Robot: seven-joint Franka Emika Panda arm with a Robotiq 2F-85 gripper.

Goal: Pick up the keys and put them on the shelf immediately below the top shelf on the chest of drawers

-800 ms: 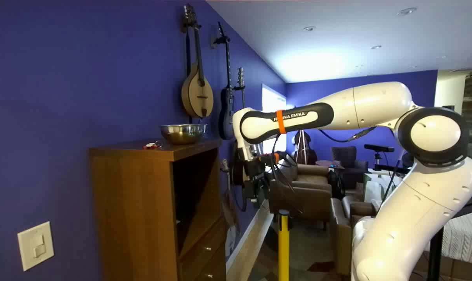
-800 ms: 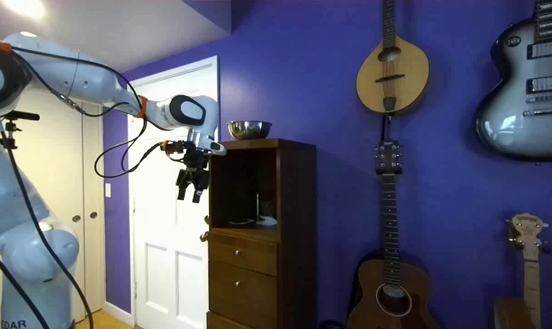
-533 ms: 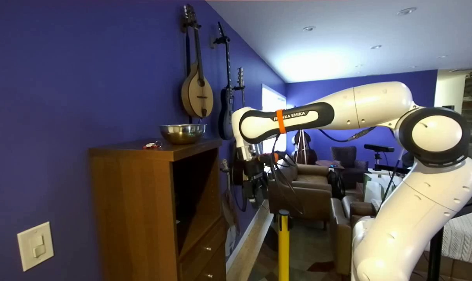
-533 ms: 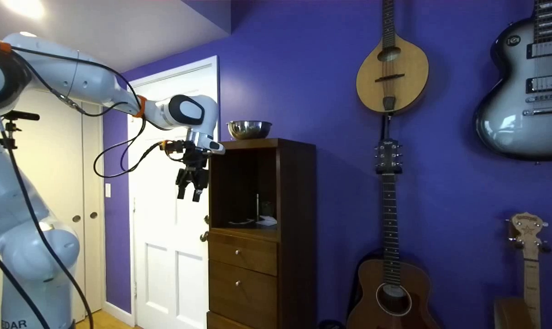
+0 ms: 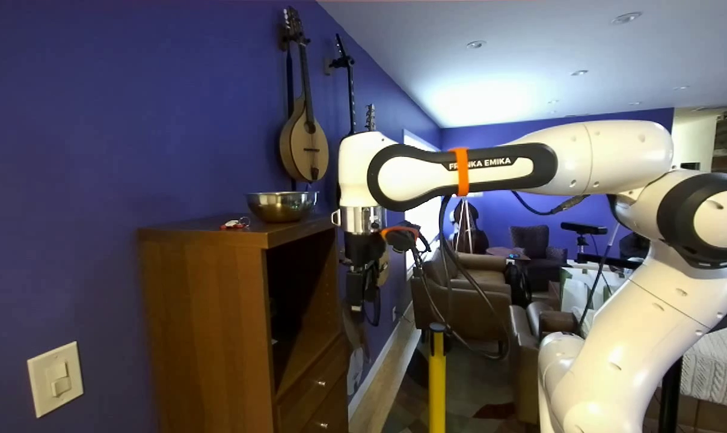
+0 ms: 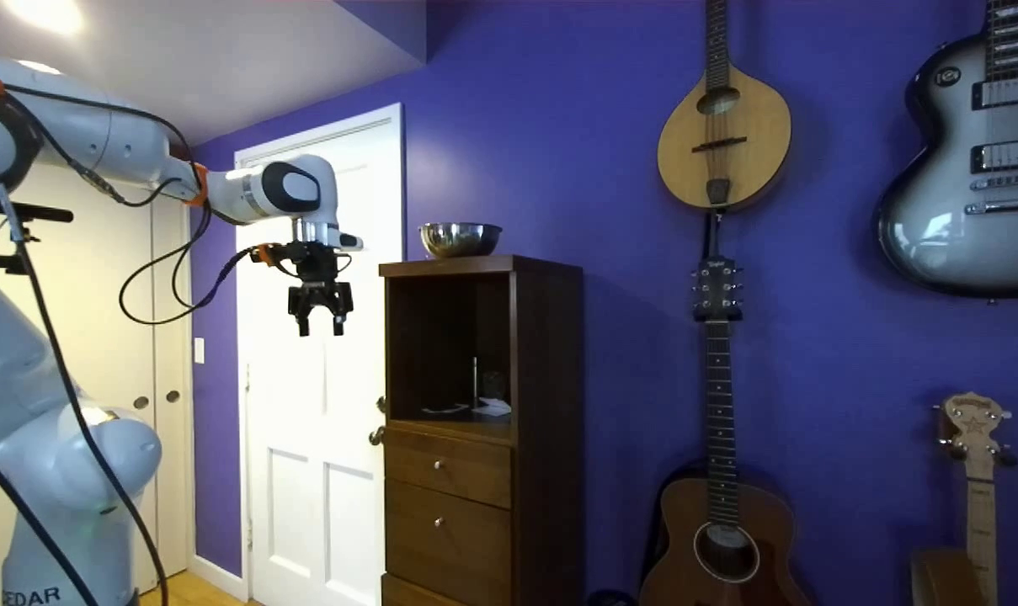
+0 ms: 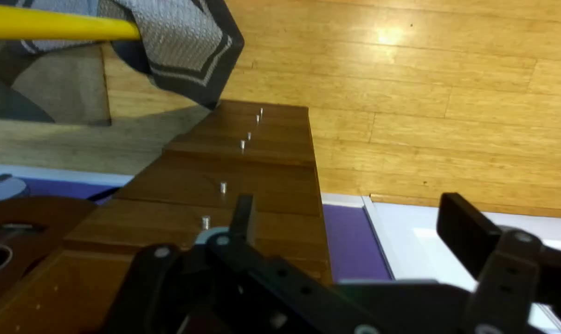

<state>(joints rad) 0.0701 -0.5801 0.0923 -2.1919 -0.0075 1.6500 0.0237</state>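
Note:
The keys, a small bunch with red and pale parts and a ring, lie on the top shelf of the brown chest of drawers, beside the metal bowl. The keys are not visible in the other views. The shelf is above the dark open compartment, seen in an exterior view. My gripper points down, open and empty, in front of the cabinet, its fingertips lower than the top surface. In the wrist view the open gripper has cabinet front, wall and white door behind its fingers.
A shiny metal bowl stands on the cabinet top near the keys. A white item and a thin upright object are inside the compartment. A yellow post stands nearby. Guitars hang on the purple wall.
The arm and open gripper have moved left in both exterior views, and the gripper appears higher in one of them. The keys, bowl and cabinet have not moved.

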